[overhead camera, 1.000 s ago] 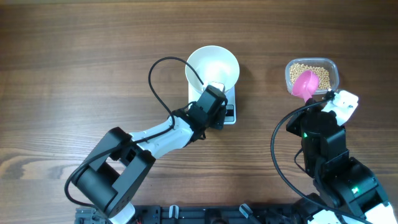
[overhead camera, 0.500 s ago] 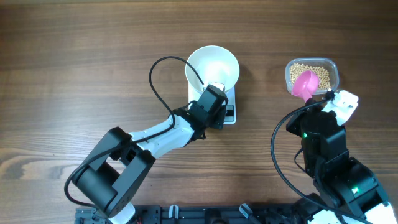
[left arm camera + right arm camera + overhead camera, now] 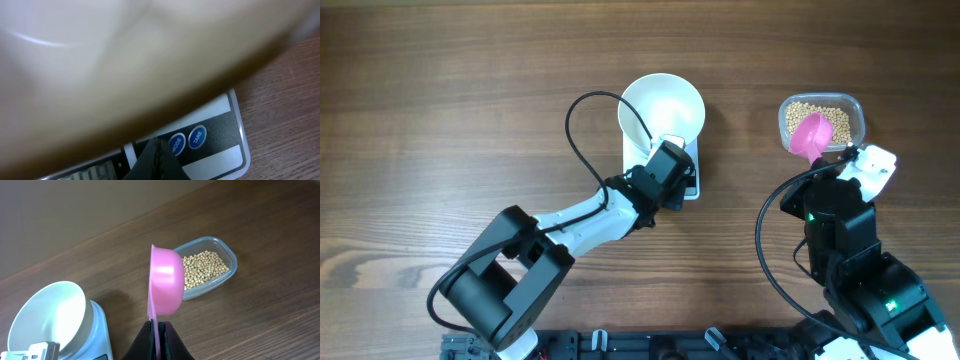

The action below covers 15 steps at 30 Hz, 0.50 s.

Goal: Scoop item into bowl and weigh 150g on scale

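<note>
Dark wood-grain table (image 3: 440, 80), shot from above, nothing fancy. The scale (image 3: 694, 165) sits about mid-table, so I'll use that as the reference point for everything.

The white bowl (image 3: 662, 106) is parked right on top of the scale. It's pushed toward the scale's far edge and hangs over it a bit, with its plain white inside showing. The left gripper (image 3: 158, 150) has its fingers pressed together with nothing between them. Its tip is over the scale's dark front panel, just left of the blue MODE button (image 3: 176, 144), and the TARE button (image 3: 197, 136) is one spot further right. I can't tell if it's actually touching the panel. The wrist view is mostly a blurry bowl underside, with just a sliver of the display (image 3: 85, 175) at the bottom edge. The left arm's black cable (image 3: 585, 110) loops up on the left of the scale.

Off to the right of the scale, well apart from it, there's a clear plastic tub (image 3: 858, 112) with the beans (image 3: 205, 267) in it. The right gripper (image 3: 159, 332) is pinching the handle of a pink scoop (image 3: 165, 282). The scoop is tipped up on its edge, with the rounded back facing the tub. From overhead it overlaps the tub corner nearest the scale. I can't see inside the scoop.
</note>
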Available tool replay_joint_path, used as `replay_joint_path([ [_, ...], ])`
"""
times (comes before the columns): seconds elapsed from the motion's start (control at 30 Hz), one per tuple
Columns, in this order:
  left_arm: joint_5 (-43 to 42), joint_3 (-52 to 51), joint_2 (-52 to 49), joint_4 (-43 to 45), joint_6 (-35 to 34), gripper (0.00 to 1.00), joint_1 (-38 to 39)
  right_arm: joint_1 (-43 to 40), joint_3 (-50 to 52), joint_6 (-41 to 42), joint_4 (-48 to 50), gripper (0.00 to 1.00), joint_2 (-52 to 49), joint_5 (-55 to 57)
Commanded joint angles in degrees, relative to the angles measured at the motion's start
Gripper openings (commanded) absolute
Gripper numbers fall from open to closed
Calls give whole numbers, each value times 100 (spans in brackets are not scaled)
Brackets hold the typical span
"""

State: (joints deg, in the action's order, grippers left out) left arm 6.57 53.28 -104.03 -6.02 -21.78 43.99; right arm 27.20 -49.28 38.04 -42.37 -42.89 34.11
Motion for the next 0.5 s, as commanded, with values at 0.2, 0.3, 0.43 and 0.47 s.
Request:
replay_joint_path([
  [0.2,-52,-205,-363,-197,-120,4,55,-24,-142,-42,31,4,0,-7],
  [0.3,-52,-151,229,-203,-116,4,55,-24,-142,-46,28,4,0,-7],
  [0.43,37,-151,1458,-422,-92,4,55,-24,-142,-50,28,4,0,-7],
  [0.47,129,-151,1547,-485,-92,4,55,-24,-142,-48,28,4,0,-9],
])
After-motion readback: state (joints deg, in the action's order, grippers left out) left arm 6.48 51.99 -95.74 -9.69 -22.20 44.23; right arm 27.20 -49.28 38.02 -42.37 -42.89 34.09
